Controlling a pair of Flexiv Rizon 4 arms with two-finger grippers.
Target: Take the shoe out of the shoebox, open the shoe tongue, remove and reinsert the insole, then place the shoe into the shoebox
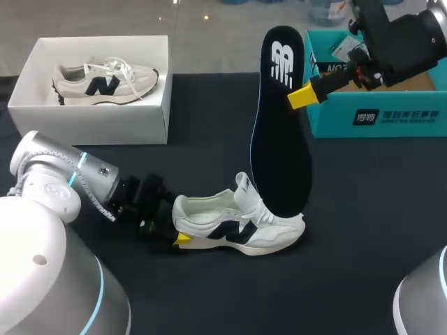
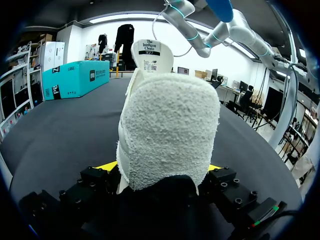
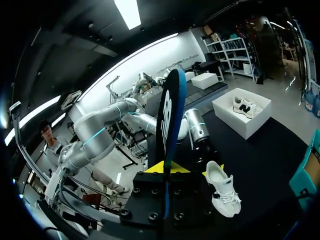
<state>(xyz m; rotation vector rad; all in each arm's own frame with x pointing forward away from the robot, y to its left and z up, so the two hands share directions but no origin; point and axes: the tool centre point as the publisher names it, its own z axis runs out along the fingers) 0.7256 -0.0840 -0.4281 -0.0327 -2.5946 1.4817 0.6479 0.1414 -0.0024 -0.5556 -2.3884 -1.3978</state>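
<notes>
left gripper (image 1: 178, 225): lower left of frame, low, clamping shoe (image 1: 237, 227) heel | right gripper (image 1: 299, 95): upper right, raised, clamping insole (image 1: 279, 153)

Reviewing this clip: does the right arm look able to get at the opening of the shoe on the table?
Probably yes. The right end effector holds the insole upright with its lower end well above the shoe, whose tongue stands up and which the left end effector clamps at the back; nothing lies between.

left arm (image 1: 59, 183): silver-white rounded casings, thin cyan ring at each joint, ribbed grey cable at wrist.
right arm (image 1: 419, 35): dark grey wrist housing, loose wires.
left gripper (image 2: 160, 169): black blocks, rows of screw heads behind yellow tips.
right gripper (image 3: 170, 169): the same, triangular tips.
</notes>
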